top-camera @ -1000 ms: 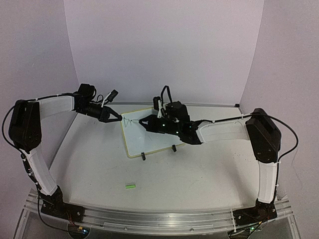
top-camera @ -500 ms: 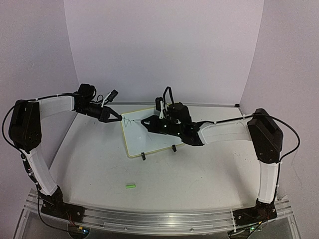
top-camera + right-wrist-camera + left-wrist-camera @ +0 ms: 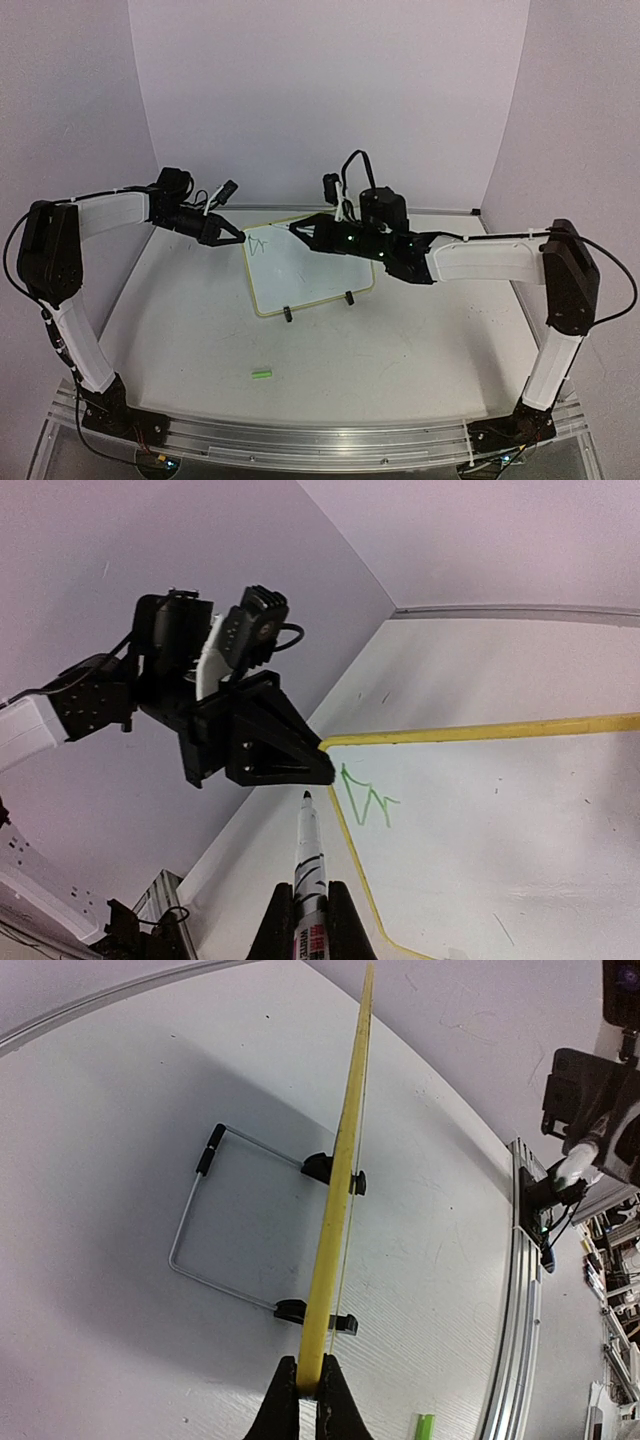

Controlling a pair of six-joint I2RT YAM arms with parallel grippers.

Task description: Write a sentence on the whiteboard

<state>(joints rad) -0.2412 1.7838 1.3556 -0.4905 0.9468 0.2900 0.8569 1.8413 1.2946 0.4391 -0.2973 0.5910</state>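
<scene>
The whiteboard (image 3: 305,268) stands tilted on two black feet mid-table, its yellow frame edge-on in the left wrist view (image 3: 342,1175). A short green zigzag mark (image 3: 259,244) sits at its top left corner and shows in the right wrist view (image 3: 366,798). My left gripper (image 3: 238,238) is shut on the board's top left corner (image 3: 308,1385). My right gripper (image 3: 312,234) is shut on a white marker (image 3: 306,865). The marker's tip (image 3: 307,796) hangs off the surface near the mark, by the left gripper's fingers (image 3: 275,742).
A green marker cap (image 3: 262,373) lies on the table in front of the board, also low in the left wrist view (image 3: 425,1426). The board's wire stand (image 3: 215,1222) props it from behind. Walls enclose the table on three sides.
My right arm has risen and pulled back to the right, lifting the marker tip off the board. A green zigzag now shows at the top left corner. The left gripper has not moved.
</scene>
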